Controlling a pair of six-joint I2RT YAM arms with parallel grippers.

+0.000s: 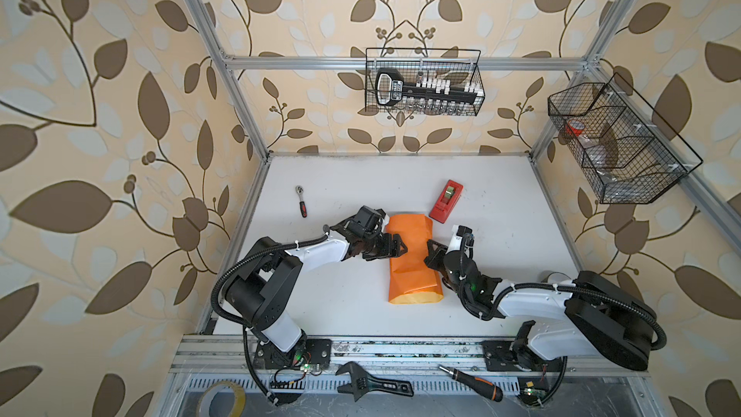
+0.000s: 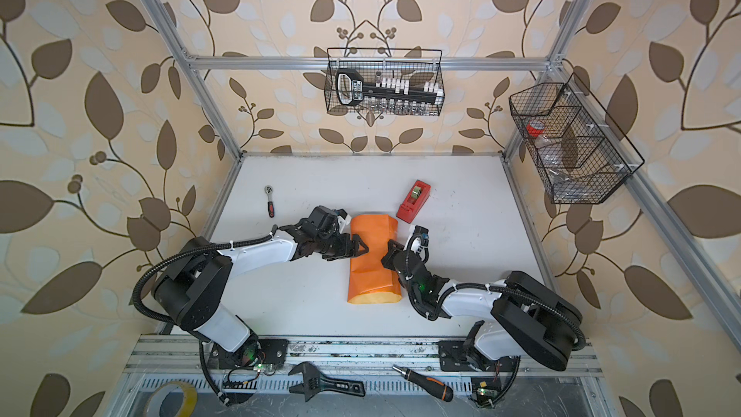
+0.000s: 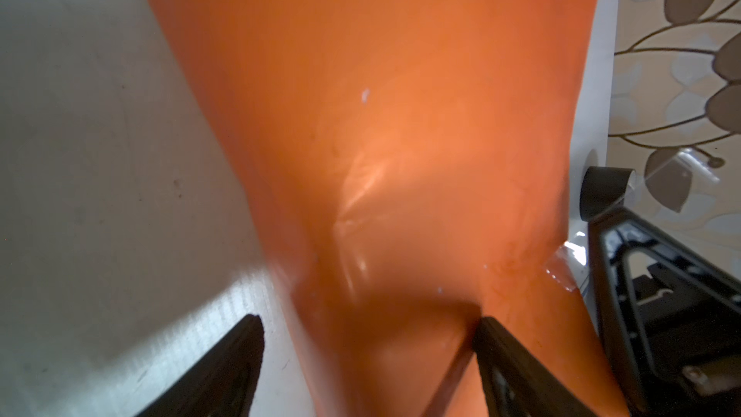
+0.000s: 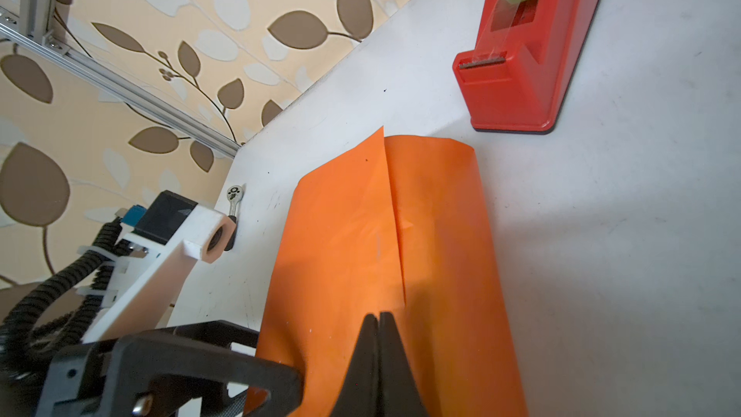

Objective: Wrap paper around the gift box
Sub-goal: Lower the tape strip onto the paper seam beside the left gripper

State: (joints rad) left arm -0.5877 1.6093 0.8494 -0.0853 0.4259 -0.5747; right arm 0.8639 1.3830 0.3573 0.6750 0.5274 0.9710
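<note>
No text is legible to me: the label on the socket rail (image 1: 431, 92) in the wire basket (image 1: 479, 74) (white print on black) and the wrench (image 1: 373, 385) markings blur out.

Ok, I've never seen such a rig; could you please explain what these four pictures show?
Two robot arms with pincer grippers work at a white table. Two pictures look down from overhead; the other two come from cameras on each wrist. On the table lie folded orange paper, a red tape dispenser and a small ratchet. The gift box is not visible, presumably inside the paper. The left gripper is open at the paper's edge; the right gripper is shut, tips over the seam. Neither seems to hold anything.
</note>
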